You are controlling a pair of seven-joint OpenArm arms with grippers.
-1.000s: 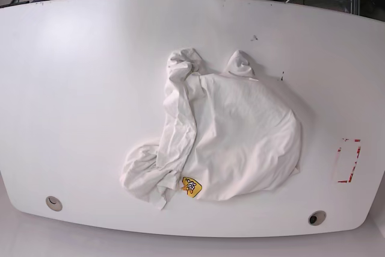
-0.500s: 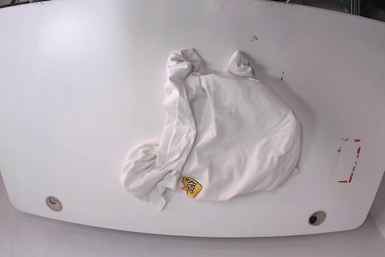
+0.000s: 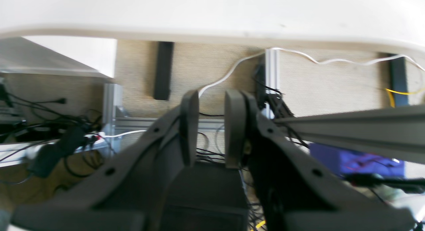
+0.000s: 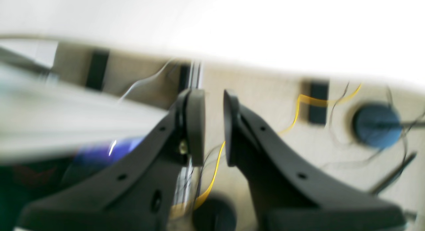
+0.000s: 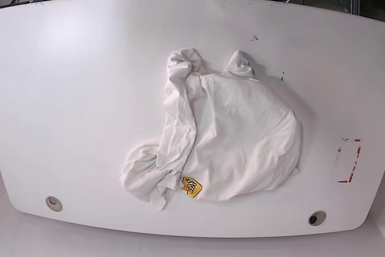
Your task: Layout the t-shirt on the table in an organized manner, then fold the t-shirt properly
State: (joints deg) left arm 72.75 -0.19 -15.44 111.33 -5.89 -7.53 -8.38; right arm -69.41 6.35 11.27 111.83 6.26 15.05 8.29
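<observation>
Nothing has moved: crumpled white cotton t-shirt (image 5: 216, 133) lies untouched on glossy white worktop (image 5: 78, 88).
Left gripper (image 3: 208, 128) and right gripper (image 4: 212, 126) fingers narrowly parted, empty.

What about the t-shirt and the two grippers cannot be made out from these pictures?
- t-shirt: base view, crumpled; its own folds hide the large print and lettering.
- left gripper: left wrist view only; absent from the base view.
- right gripper: right wrist view, blurred; background smeared.

The white t-shirt (image 5: 231, 133) lies crumpled, print hidden, on the white bench (image 5: 78, 88). A yellow patch (image 5: 191, 186) shows at its near edge.
</observation>
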